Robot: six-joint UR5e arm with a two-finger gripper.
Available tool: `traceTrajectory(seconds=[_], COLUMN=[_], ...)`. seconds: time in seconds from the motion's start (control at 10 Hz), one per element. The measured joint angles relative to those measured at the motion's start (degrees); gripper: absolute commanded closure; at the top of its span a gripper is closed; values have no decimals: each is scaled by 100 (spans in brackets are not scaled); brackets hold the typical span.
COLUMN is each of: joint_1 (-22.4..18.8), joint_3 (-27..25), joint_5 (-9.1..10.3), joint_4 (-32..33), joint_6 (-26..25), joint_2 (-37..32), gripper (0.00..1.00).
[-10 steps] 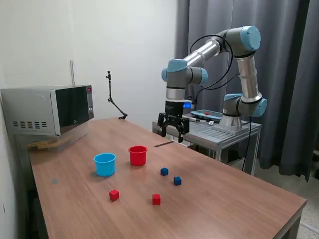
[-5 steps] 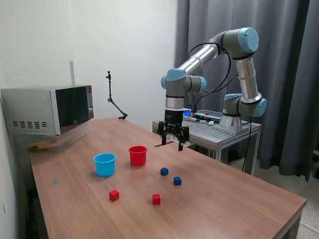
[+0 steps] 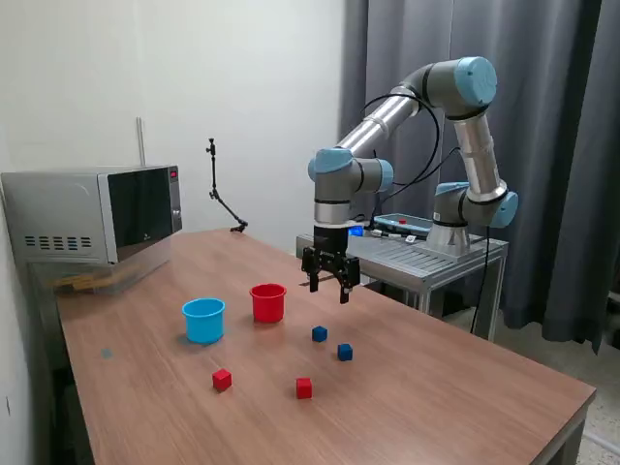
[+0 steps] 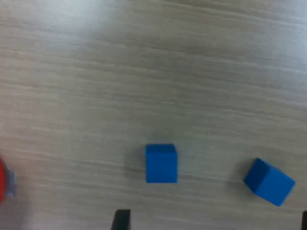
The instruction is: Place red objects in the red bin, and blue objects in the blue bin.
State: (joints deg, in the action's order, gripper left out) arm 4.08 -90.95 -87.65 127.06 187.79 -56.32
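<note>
On the wooden table (image 3: 436, 387), nothing has been sorted yet: all four cubes lie loose and both cups look empty from this angle. The nearer blue cube (image 3: 320, 333) (image 4: 161, 163) sits almost straight beneath the gripper (image 3: 327, 288), with the second blue cube (image 3: 345, 352) (image 4: 269, 181) just beside it, toward four o'clock in the exterior view. The two red cubes (image 3: 222, 379) (image 3: 304, 387) lie farther out, around eight and seven o'clock from the blue pair. The red bin (image 3: 268, 302) stands at ten o'clock from the nearer blue cube, and the blue bin (image 3: 203, 320) sits beside it, at nine o'clock of the red one.

The step in hand appears to be an approach to the nearer blue cube. Doing it well likely means centring the fingers over the cube's flat faces, descending straight, and keeping clear of the tilted neighbour so it is not knocked aside.

The gripper hangs well above the table, fingers spread apart, holding nothing and touching nothing; the wrist view shows only dark fingertip edges at the frame border.
</note>
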Motion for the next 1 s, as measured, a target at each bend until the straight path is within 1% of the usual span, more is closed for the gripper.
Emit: traceTrajectory(seconds=[0.7, 1.0], joint_1=[130, 136], joint_3=[-53, -36], joint_5=[13, 19], joint_4=[202, 263], joint_6=[105, 268], joint_2=[404, 537], gripper=[0, 0])
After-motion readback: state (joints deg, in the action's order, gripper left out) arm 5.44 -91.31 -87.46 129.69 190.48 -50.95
